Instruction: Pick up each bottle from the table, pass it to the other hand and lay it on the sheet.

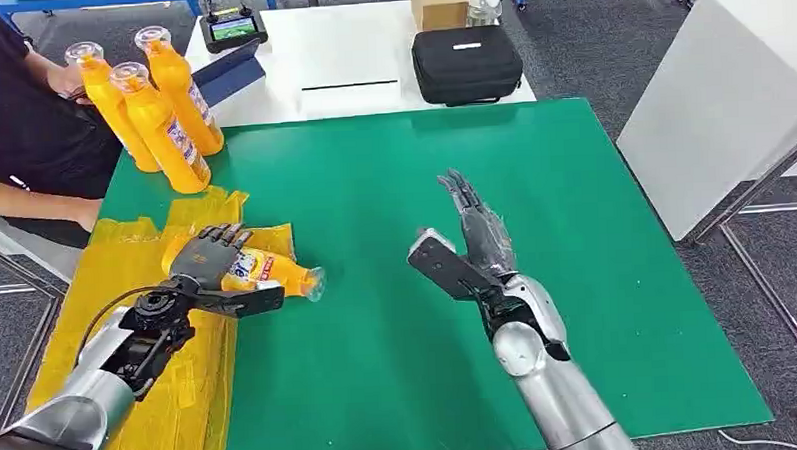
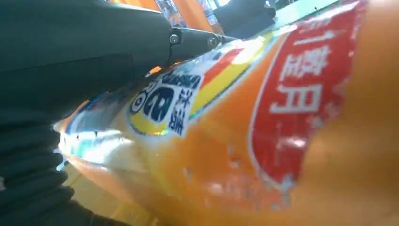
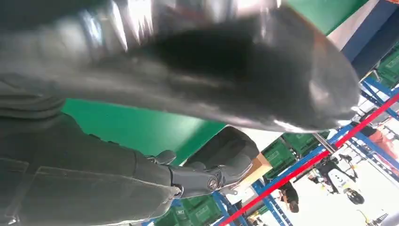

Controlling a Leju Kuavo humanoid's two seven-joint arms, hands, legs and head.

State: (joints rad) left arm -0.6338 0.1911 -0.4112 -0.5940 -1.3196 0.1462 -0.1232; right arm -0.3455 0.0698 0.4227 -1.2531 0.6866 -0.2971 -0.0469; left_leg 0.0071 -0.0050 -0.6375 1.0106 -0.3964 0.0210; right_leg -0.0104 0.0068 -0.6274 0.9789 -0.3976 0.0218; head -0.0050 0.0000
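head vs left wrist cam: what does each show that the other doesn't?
Head view alone: the empty right hand, a black case, a person's arm.
Left wrist view alone: the label's print up close.
Both: the left hand gripping the lying bottle, parts of the yellow sheet and of the upright bottles.

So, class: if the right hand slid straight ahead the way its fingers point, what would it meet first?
The right hand points up the bare green mat; the way looks free. The black case beyond is probably first, though depth is unclear.
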